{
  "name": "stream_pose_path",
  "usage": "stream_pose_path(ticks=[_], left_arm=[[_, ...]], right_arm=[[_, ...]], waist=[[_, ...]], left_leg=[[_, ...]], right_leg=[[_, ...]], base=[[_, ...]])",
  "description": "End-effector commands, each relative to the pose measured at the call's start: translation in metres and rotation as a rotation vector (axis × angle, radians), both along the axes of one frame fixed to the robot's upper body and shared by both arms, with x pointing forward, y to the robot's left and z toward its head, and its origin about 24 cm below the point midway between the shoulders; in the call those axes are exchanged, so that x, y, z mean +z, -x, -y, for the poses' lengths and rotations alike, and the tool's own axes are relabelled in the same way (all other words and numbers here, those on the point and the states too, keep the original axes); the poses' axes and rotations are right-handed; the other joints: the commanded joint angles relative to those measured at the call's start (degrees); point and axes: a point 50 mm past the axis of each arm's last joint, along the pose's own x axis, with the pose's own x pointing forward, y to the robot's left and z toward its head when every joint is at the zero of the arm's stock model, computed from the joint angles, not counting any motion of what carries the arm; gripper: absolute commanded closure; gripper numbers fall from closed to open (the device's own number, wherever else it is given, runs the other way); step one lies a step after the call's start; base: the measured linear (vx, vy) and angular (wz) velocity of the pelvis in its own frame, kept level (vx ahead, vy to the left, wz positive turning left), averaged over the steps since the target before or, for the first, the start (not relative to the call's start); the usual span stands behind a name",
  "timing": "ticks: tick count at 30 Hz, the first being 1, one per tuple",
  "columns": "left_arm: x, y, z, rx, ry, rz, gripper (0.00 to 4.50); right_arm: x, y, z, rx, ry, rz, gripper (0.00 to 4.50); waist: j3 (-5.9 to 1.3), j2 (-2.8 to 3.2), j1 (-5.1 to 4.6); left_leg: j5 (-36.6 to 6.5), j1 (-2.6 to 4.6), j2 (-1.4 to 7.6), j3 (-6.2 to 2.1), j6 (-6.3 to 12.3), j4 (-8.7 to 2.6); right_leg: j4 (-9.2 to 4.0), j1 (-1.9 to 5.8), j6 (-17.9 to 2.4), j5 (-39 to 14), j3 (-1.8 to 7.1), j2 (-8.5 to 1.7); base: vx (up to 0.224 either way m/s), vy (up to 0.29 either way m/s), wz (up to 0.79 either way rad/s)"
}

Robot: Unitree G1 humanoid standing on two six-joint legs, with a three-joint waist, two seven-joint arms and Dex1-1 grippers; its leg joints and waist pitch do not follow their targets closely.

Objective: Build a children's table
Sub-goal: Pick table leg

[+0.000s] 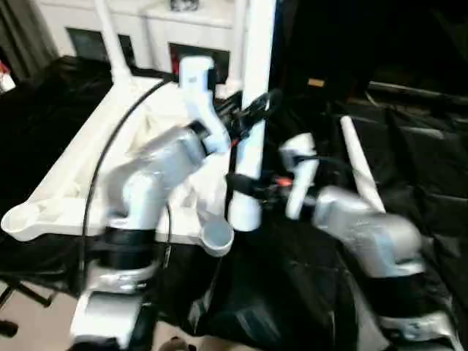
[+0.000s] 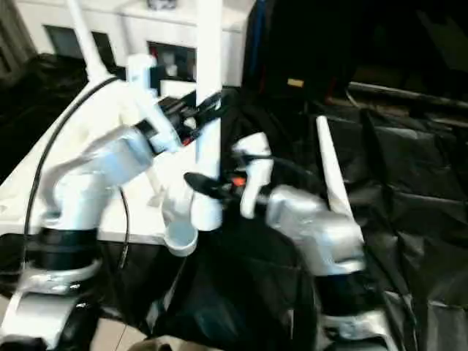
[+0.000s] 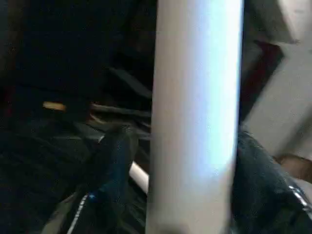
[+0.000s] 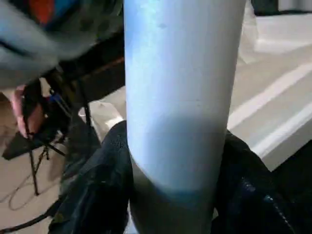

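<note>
The white table top point(image 1: 80, 164) lies underside up on black cloth, with open round corner sockets at its near corners point(image 1: 217, 238). One white leg point(image 1: 252, 88) stands upright at the near right corner. Its lower end sits just beside that socket. My left gripper point(image 1: 254, 110) is shut on this leg high up. My right gripper point(image 1: 245, 183) is shut on it lower down. Both wrist views show the tube between black fingers point(image 3: 114, 161), point(image 4: 107, 180). A second leg point(image 1: 110, 36) stands at the far left corner. Another leg point(image 1: 358, 168) lies on the cloth to the right.
Black cloth point(image 1: 424, 146) covers the surface all around the table top and hangs over the near edge. A white cabinet point(image 1: 146, 22) stands behind. A black cable point(image 1: 110, 153) loops along my left forearm. Pale floor point(image 1: 36, 329) shows at the lower left.
</note>
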Motion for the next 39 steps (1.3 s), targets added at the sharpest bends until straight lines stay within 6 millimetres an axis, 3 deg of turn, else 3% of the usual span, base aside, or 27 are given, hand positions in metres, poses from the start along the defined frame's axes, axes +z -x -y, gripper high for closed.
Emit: stream_pose_path(ticks=[1, 4, 5, 10, 16, 26, 27, 28, 32, 39], left_arm=[[-0.005, 0.009, -0.008, -0.099, 0.044, -0.038, 1.62], [-0.006, 0.017, -0.011, -0.191, 0.075, -0.044, 1.62], [-0.006, 0.019, -0.011, -0.206, 0.085, -0.047, 1.91], [-0.006, 0.026, -0.012, -0.288, 0.12, -0.049, 2.18], [-0.006, 0.028, -0.011, -0.317, 0.141, -0.054, 2.63], [-0.004, 0.025, -0.01, -0.286, 0.146, -0.051, 2.64], [-0.003, 0.024, -0.011, -0.279, 0.137, -0.044, 2.64], [-0.003, 0.023, -0.011, -0.273, 0.124, -0.035, 2.64], [0.0, 0.024, -0.011, -0.276, 0.091, -0.005, 2.67], [0.001, 0.029, -0.01, -0.355, 0.08, 0.02, 2.68]], right_arm=[[0.011, 0.009, 0.005, 0.091, -0.036, 0.051, 2.64], [0.013, 0.017, 0.007, 0.163, -0.04, 0.059, 2.64], [0.013, 0.018, 0.008, 0.173, -0.039, 0.059, 2.64], [0.012, 0.025, 0.011, 0.243, -0.033, 0.052, 2.64], [0.012, 0.028, 0.014, 0.271, -0.024, 0.048, 2.65], [0.012, 0.026, 0.015, 0.256, -0.004, 0.063, 2.65], [0.012, 0.025, 0.015, 0.242, -0.002, 0.061, 2.09], [0.013, 0.023, 0.015, 0.229, -0.003, 0.059, 1.95], [0.016, 0.02, 0.016, 0.19, 0.027, 0.092, 1.61], [0.016, 0.025, 0.019, 0.258, 0.05, 0.074, 1.51]], waist=[[-4.08, -0.3, 0.35], [-4.05, -0.21, 0.29], [-4.04, -0.27, 0.18], [-3.84, -0.4, 0.23], [-4.01, -0.59, 0.21], [-4.05, -0.71, 0.21], [-4.01, -0.68, 0.2], [-4.04, -0.67, 0.18], [-4.04, -0.75, 0.12], [-4.08, -0.8, 0.14]], left_leg=[[-4.03, 1.18, 2.07, -0.45, -0.33, -3.79], [-4.48, 1.22, 2.17, -0.52, -0.23, -3.87], [-4.81, 1.26, 2.18, -0.46, -0.2, -3.87], [-5.74, 1.28, 2.21, -0.47, -0.52, -3.99], [-4.18, 1.21, 2.16, -0.46, -0.24, -3.84], [-3.79, 1.18, 2.14, -0.45, 0.15, -3.73], [-3.94, 1.2, 2.15, -0.44, 0.16, -3.76], [-3.95, 1.24, 2.16, -0.46, 0.1, -3.76], [-3.48, 1.19, 2.13, -0.46, 0.06, -3.76], [-3.61, 1.27, 2.12, -0.43, 0.09, -3.72]], right_leg=[[-3.75, 2.87, -13.45, 3.08, 1.83, -3.65], [-3.83, 2.67, -13.39, 1.88, 1.8, -3.64], [-3.92, 2.57, -13.49, 1.48, 1.79, -3.61], [-4.24, 2.53, -12.73, -2.07, 1.9, -3.69], [-4.07, 2.57, -12.73, -0.2, 1.85, -3.64], [-4.03, 2.65, -12.98, 0.02, 1.85, -3.64], [-4.06, 2.61, -12.94, -0.24, 1.83, -3.62], [-4.07, 2.6, -12.9, -0.43, 1.82, -3.62], [-4.03, 2.6, -12.58, -0.06, 1.83, -3.57], [-3.94, 2.67, -12.36, 0.29, 1.85, -3.51]], base=[[0.0, 0.0, 0.0], [0.0, 0.0, 0.0], [0.0, 0.0, 0.0], [0.0, 0.0, 0.0], [0.0, 0.0, 0.0], [0.0, 0.0, 0.0], [0.0, 0.0, 0.0], [0.0, 0.0, 0.0], [0.0, 0.0, 0.0], [0.0, 0.0, 0.0]])
